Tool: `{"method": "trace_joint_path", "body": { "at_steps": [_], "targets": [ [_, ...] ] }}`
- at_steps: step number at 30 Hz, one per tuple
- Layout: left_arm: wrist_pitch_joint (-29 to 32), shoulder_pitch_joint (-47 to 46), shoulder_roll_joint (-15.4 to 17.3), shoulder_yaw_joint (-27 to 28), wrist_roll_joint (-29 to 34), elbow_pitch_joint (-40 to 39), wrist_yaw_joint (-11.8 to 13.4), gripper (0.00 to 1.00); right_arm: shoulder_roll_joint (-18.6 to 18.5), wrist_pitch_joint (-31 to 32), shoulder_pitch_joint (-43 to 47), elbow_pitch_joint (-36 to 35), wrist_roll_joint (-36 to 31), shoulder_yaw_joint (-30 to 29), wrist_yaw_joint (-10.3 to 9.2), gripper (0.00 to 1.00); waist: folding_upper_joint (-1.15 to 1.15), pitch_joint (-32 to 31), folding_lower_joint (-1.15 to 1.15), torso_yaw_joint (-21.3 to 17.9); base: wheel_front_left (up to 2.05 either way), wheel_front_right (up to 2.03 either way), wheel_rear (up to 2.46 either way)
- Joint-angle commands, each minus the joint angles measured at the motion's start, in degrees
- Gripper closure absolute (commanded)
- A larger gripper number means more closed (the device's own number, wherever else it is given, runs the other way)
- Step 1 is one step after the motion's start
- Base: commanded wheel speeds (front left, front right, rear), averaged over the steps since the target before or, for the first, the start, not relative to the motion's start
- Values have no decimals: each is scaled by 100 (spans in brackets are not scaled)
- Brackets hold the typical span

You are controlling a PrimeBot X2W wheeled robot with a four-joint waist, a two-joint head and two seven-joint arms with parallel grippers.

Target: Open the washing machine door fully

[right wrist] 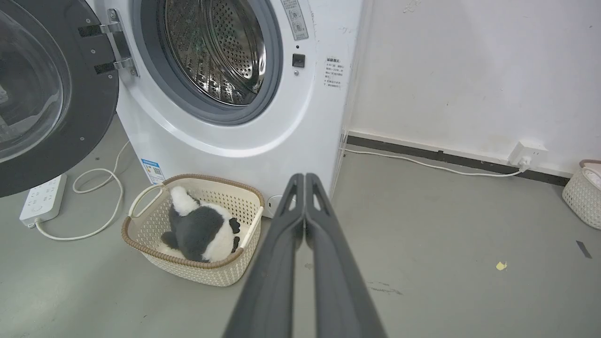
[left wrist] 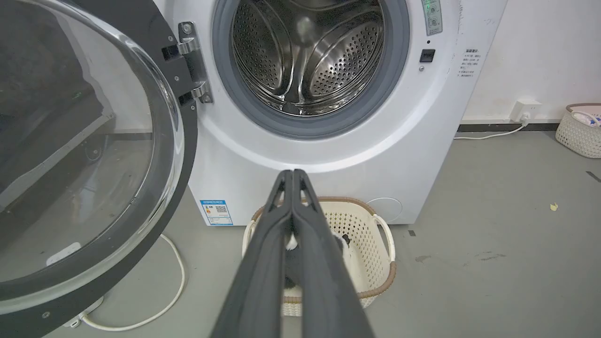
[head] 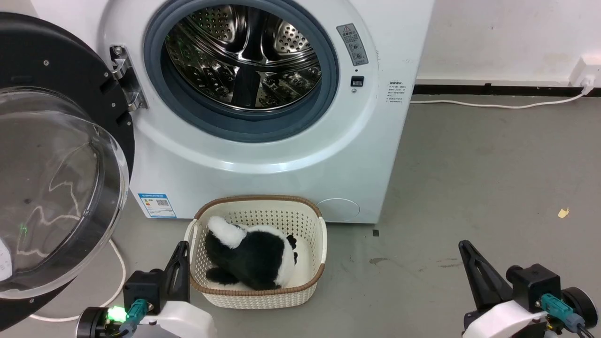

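The washing machine door (head: 56, 188) stands swung wide to the left on its metal hinge (head: 126, 77), black frame and clear glass bowl facing out; it also fills the left of the left wrist view (left wrist: 84, 155) and the upper left of the right wrist view (right wrist: 42, 94). The steel drum opening (head: 242, 61) with its grey rubber ring is uncovered. My left gripper (head: 182, 246) sits low at the bottom left, shut and empty, right of the door. Low at the bottom right, my right gripper (head: 465, 245) is shut and empty, far from the door.
A cream basket (head: 307, 223) holding a black and white plush toy (head: 253, 256) sits on the grey floor before the machine. A white cable (head: 119, 272) and a power strip (right wrist: 42, 199) lie under the door. A second basket (right wrist: 582, 195) stands by the right wall.
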Motion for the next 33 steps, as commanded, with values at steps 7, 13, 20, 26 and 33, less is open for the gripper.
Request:
{"method": "trace_joint_path", "body": {
  "at_steps": [7, 13, 20, 26, 33],
  "targets": [
    [112, -103, -45, 87, 129, -94, -65, 100, 39, 104, -155, -12, -74, 26, 4, 100, 0, 18, 0, -15, 0, 0, 0],
    [149, -112, -57, 117, 169, -118, -84, 100, 40, 141, -178, -13, -87, 32, 5, 100, 0, 26, 0, -22, 0, 0, 0],
    [149, -112, -57, 117, 169, -118, -84, 100, 40, 141, -178, -13, -87, 32, 5, 100, 0, 26, 0, -22, 0, 0, 0],
    [149, -112, -57, 117, 169, -118, -84, 100, 40, 141, -178, -13, -87, 32, 5, 100, 0, 26, 0, -22, 0, 0, 0],
    [149, -112, -57, 117, 169, -118, -84, 100, 40, 141, -178, -13, -87, 32, 5, 100, 0, 26, 0, -22, 0, 0, 0]
  ]
}}
